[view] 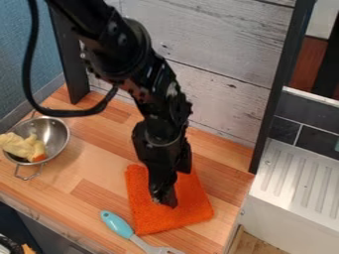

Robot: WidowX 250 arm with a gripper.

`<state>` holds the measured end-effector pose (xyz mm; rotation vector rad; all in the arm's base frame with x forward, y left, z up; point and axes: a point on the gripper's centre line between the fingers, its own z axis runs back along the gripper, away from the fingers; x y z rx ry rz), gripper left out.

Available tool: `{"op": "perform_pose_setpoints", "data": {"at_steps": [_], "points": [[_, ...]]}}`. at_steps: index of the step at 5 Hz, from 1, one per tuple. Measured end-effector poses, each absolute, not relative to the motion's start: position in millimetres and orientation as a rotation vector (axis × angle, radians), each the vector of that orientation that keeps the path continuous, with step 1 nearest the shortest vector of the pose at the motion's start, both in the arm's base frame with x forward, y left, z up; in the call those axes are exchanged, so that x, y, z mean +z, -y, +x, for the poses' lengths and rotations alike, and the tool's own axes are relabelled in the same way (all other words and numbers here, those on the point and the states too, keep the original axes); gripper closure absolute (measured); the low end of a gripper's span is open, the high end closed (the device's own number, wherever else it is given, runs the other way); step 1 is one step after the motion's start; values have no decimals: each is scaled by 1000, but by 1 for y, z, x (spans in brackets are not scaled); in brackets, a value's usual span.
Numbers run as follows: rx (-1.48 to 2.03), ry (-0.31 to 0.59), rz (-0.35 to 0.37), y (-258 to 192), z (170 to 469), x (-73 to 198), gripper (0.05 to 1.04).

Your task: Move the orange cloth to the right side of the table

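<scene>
The black gripper [165, 202] is hanging down at the orange cloth [189, 211], near the counter's [83, 168] right edge.
The cloth is lying flat; the gripper is staying released, not grasping it. A turquoise-handled utensil [117, 224] is lying just beside it, toward the front edge, while a metal bowl [56, 131] is holding yellowish food [21, 146] near the left edge.

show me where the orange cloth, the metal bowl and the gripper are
orange cloth [192, 207]: camera view, right part
metal bowl [55, 134]: camera view, inner wall
gripper [165, 199]: camera view, fingertip end
</scene>
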<state>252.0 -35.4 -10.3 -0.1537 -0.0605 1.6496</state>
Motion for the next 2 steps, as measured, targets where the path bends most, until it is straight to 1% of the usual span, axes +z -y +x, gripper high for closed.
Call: {"op": "perform_pose_setpoints", "data": {"at_steps": [1,2], "points": [[1625,120,-191,36,258,17,83],[1598,172,-214,35,258,43,83]]}}
